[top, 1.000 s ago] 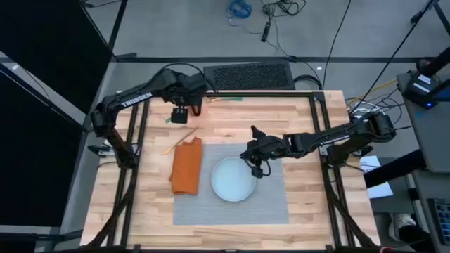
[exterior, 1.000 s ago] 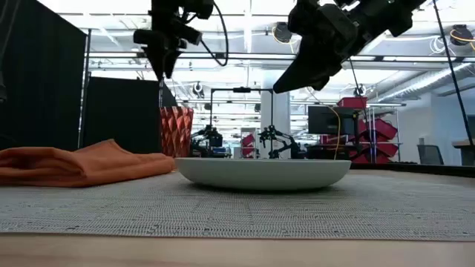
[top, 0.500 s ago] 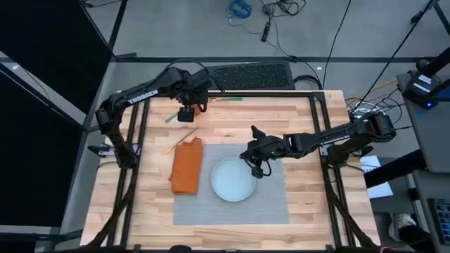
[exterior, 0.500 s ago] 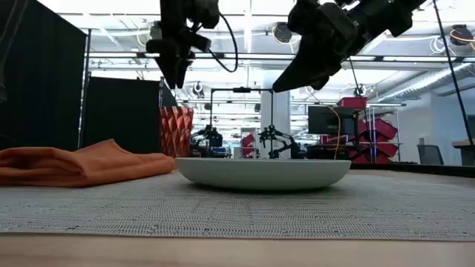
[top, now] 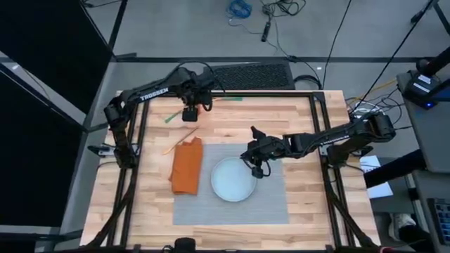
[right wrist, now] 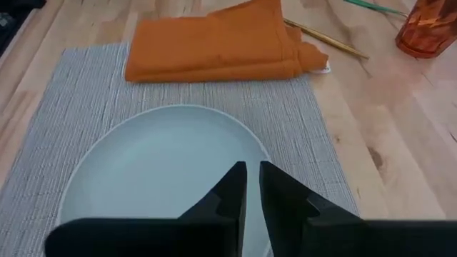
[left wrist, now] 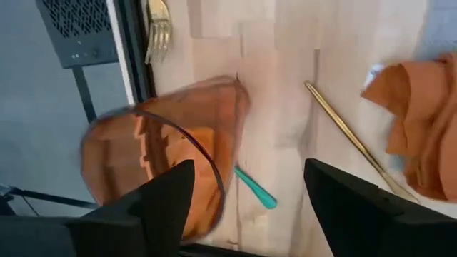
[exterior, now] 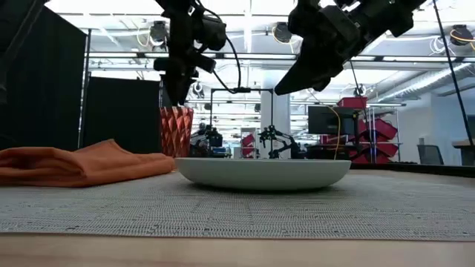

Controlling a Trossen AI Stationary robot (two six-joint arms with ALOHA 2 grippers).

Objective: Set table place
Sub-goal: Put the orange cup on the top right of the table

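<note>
The grey woven placemat [top: 232, 191] lies flat on the wooden tabletop [top: 309, 130], toward the near middle of it, with a round pale plate [top: 234, 179] sitting on its upper half. An orange napkin [top: 187, 166] lies folded just left of the plate, half on the mat's left edge and half on the bare wood.

The right tool [top: 255, 167] hangs above the plate's far right rim, not touching it; in its wrist view the 2 fingers [right wrist: 230, 193] are nearly together with only a thin gap and nothing between them.

The left tool [top: 190, 114] is up over the far left part of the tabletop, its 2 fingers [left wrist: 171, 196] spread wide and released, holding nothing. Just below it stands a faceted orange-red cup [left wrist: 168, 160], close to the black frame at the tabletop's far edge. Around the cup lie a teal-handled utensil [left wrist: 254, 190], a slim gold stick-like utensil [left wrist: 350, 140] running toward the napkin, and a gold fork [left wrist: 158, 28] by the frame. None of these cluttered pieces touches the placemat.
</note>
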